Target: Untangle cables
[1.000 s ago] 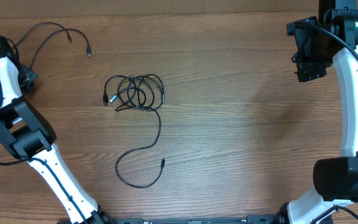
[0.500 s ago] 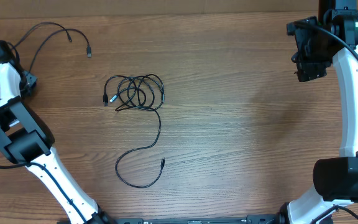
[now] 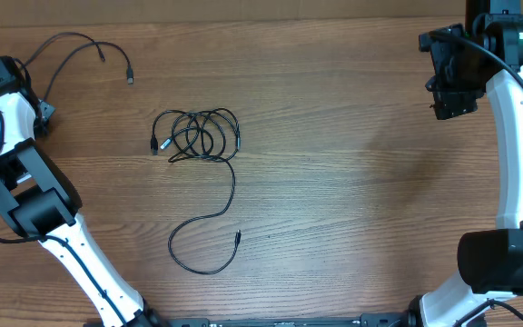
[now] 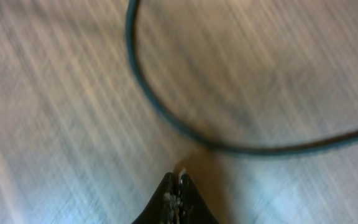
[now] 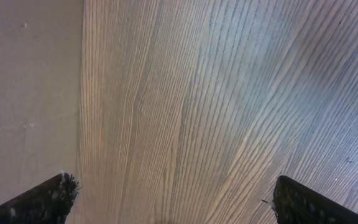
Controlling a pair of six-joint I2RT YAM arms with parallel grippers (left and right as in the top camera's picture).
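Observation:
The cables lie in two places on the wooden table. A coiled black bundle (image 3: 196, 134) sits left of centre, and one strand (image 3: 230, 195) trails from it toward the near edge, ending in a small plug (image 3: 238, 238). A separate loose cable (image 3: 80, 41) lies at the far left corner; in the left wrist view it shows as a blurred dark curve (image 4: 166, 118). My left gripper (image 3: 5, 73) is beside that loose cable. Its tips (image 4: 178, 182) are shut with nothing between them, and the cable lies just ahead of them. My right gripper (image 3: 450, 98) hangs open (image 5: 174, 194) over bare wood at the far right.
The table's far edge (image 3: 261, 20) runs along the top of the overhead view. In the right wrist view a pale surface (image 5: 30, 93) borders the wood on the left. The arm bases stand along the near edge.
My left wrist has shifted slightly, near the loose cable. The cables and the right arm have not moved.

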